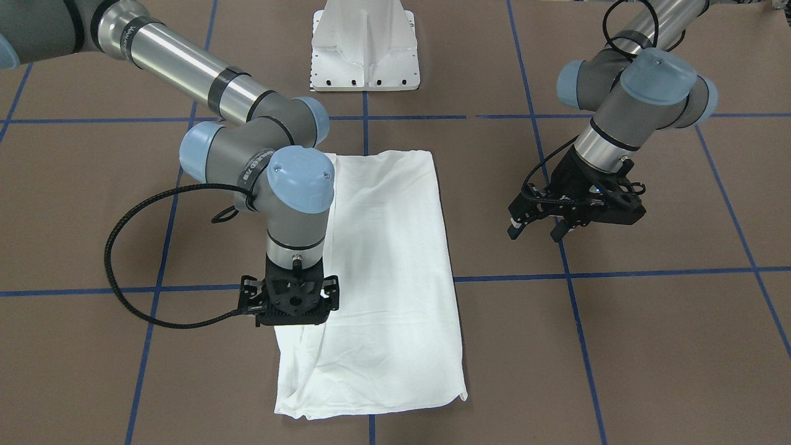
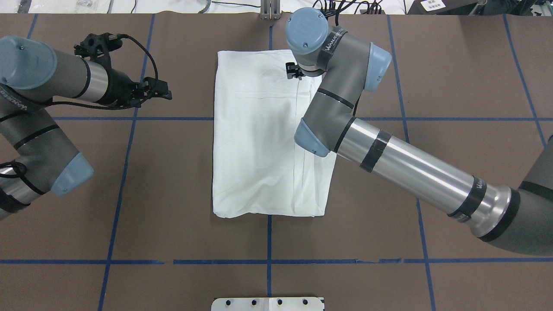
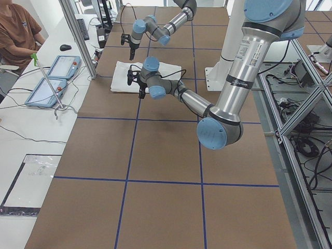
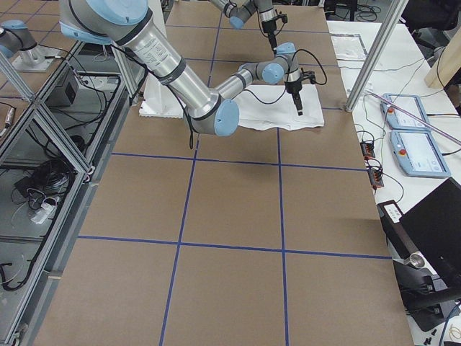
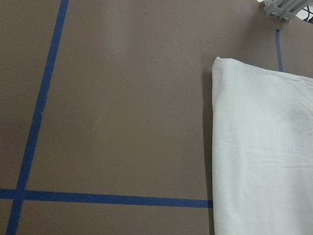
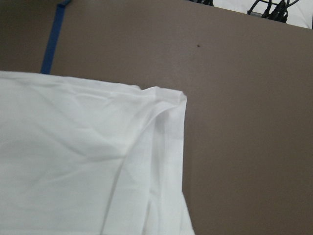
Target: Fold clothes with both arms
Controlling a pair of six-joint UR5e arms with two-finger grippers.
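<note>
The white shirt (image 1: 383,259) lies flat in the middle of the table (image 1: 649,346), folded into a long rectangle. The right gripper (image 1: 290,304) points down at a slant over the shirt's edge, near the corner farthest from the base. Its fingers are hidden, so I cannot tell how they stand. The left gripper (image 1: 539,230) hangs over bare table, apart from the shirt, fingers spread and holding nothing.

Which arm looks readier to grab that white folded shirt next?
Probably the right: its black tool hangs over the white folded shirt's corner, while the left tool sits apart over bare brown table.
</note>
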